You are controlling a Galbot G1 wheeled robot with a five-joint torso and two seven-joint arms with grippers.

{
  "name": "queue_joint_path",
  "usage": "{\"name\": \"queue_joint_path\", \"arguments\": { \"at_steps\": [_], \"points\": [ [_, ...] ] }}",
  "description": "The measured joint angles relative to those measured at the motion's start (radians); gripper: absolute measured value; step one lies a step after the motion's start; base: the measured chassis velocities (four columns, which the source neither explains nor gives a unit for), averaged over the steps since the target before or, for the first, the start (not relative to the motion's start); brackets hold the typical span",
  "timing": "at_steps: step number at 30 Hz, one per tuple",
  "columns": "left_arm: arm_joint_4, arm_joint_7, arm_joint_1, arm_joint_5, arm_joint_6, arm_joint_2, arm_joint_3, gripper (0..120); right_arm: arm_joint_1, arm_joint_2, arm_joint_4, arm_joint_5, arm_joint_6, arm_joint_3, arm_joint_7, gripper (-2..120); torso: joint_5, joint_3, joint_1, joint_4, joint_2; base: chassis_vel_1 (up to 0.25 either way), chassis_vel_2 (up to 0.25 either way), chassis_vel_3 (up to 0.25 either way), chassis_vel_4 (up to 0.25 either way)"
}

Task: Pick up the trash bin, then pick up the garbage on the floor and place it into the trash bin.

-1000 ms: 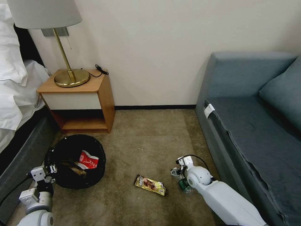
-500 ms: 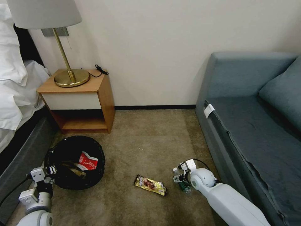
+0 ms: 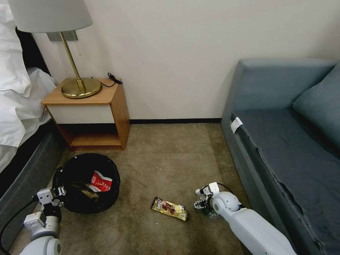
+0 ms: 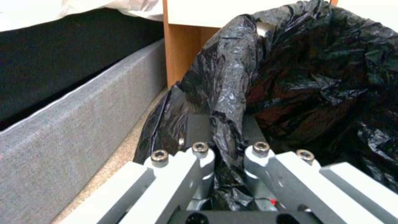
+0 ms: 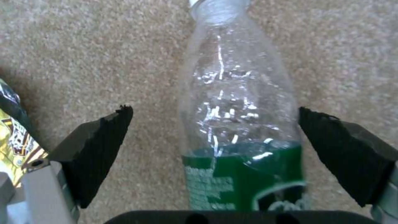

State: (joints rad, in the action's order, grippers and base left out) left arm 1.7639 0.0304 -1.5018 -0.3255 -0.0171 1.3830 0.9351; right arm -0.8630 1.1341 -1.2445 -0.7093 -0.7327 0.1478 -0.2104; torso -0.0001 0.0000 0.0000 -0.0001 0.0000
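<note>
Since the plastic bottle (image 5: 238,124) lying on the carpet (image 3: 166,152) looks empty, clear and thin-walled with a green label, I judge it light, smooth and easy to dent, likely to roll or squirt out if pinched off-centre; I would take it across the round body at the label's upper edge, not at the narrow neck. My right gripper (image 5: 215,155) is spread wide, one black pad on either side of the bottle and neither touching it yet. Just beside it on the floor lies the long gold-and-dark bar wrapper (image 3: 170,208), flat and flimsy. Well apart, by the nightstand (image 3: 92,113), stands the trash bin (image 3: 86,182), a red-and-white snack packet (image 3: 100,181) already inside; my left gripper (image 4: 228,155) is clenched on a fold of its crinkled black bag at the rim. The carpet is short-piled and beige, hemmed between the bed (image 3: 21,170) and a grey-blue sofa (image 3: 283,141).
</note>
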Motion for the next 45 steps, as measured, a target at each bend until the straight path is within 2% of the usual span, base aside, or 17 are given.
{"name": "queue_joint_path", "arguments": {
  "at_steps": [4, 6, 9, 11, 13, 15, 16, 18, 21, 27, 34, 45],
  "points": [
    [-0.004, 0.000, 0.000, 0.000, 0.000, -0.002, 0.000, 3, 0.008, 0.021, 0.030, 0.009, 0.012, -0.001, 0.017, 100, 0.0001, 0.000, 0.000, 0.0003, 0.000, 0.000, 0.000, 0.000, 0.000],
    [-0.006, 0.000, 0.000, 0.000, 0.000, -0.005, 0.001, 3, 0.010, 0.031, 0.044, 0.015, 0.017, -0.004, 0.028, 90, 0.0000, 0.000, 0.000, 0.0002, 0.000, 0.000, 0.000, 0.000, 0.000],
    [-0.007, 0.000, 0.000, -0.001, 0.000, -0.006, 0.002, 3, 0.009, 0.033, 0.047, 0.018, 0.019, -0.005, 0.033, 89, 0.0001, 0.000, 0.000, 0.0002, 0.000, 0.000, 0.000, 0.000, 0.000],
    [-0.008, -0.001, 0.000, -0.003, 0.000, -0.010, 0.004, 3, 0.002, 0.034, 0.048, 0.027, 0.024, -0.007, 0.043, 73, -0.0002, 0.000, 0.000, 0.0000, 0.000, 0.000, 0.000, 0.000, 0.000],
    [-0.009, -0.001, 0.001, -0.004, 0.000, -0.010, 0.004, 3, 0.000, 0.034, 0.047, 0.028, 0.025, -0.008, 0.044, 70, -0.0004, 0.000, 0.000, 0.0000, 0.000, 0.000, 0.000, 0.000, 0.000],
    [-0.009, -0.001, 0.001, -0.005, 0.000, -0.011, 0.003, 3, -0.004, 0.034, 0.043, 0.032, 0.028, -0.014, 0.044, 58, -0.0005, 0.000, 0.000, -0.0002, 0.000, 0.000, 0.000, 0.000, 0.000],
    [-0.009, -0.001, 0.001, -0.005, 0.000, -0.011, 0.003, 3, -0.004, 0.034, 0.043, 0.032, 0.028, -0.014, 0.044, 58, -0.0005, 0.000, 0.000, -0.0002, 0.000, 0.000, 0.000, 0.000, 0.000],
    [-0.011, -0.001, 0.002, -0.006, 0.000, -0.013, 0.003, 3, -0.007, 0.031, 0.038, 0.031, 0.030, -0.015, 0.045, 48, -0.0001, 0.000, 0.000, 0.0000, 0.000, 0.000, 0.000, 0.000, 0.000],
    [-0.012, -0.001, 0.003, -0.007, 0.000, -0.015, 0.003, 3, -0.008, 0.029, 0.037, 0.031, 0.032, -0.016, 0.045, 44, 0.0002, 0.000, 0.000, 0.0000, 0.000, 0.000, 0.000, 0.000, 0.000],
    [-0.016, -0.001, 0.004, -0.007, 0.000, -0.018, -0.002, 3, -0.015, 0.038, 0.037, 0.042, 0.044, -0.027, 0.045, 28, 0.0003, 0.000, 0.000, 0.0000, 0.000, 0.000, 0.000, 0.000, 0.000],
    [-0.017, -0.001, 0.005, -0.007, 0.000, -0.025, -0.004, 3, -0.011, 0.032, -0.006, 0.032, 0.044, -0.031, 0.040, 24, 0.0006, 0.000, 0.000, 0.0002, 0.000, 0.000, 0.000, 0.000, 0.000],
    [-0.012, -0.001, 0.001, -0.002, -0.002, -0.030, -0.017, 3, 0.109, 0.017, -0.220, -0.135, 0.003, 0.041, -0.040, 24, 0.0002, 0.000, 0.000, 0.0001, 0.000, 0.000, 0.000, 0.000, 0.000]
  ]
}}
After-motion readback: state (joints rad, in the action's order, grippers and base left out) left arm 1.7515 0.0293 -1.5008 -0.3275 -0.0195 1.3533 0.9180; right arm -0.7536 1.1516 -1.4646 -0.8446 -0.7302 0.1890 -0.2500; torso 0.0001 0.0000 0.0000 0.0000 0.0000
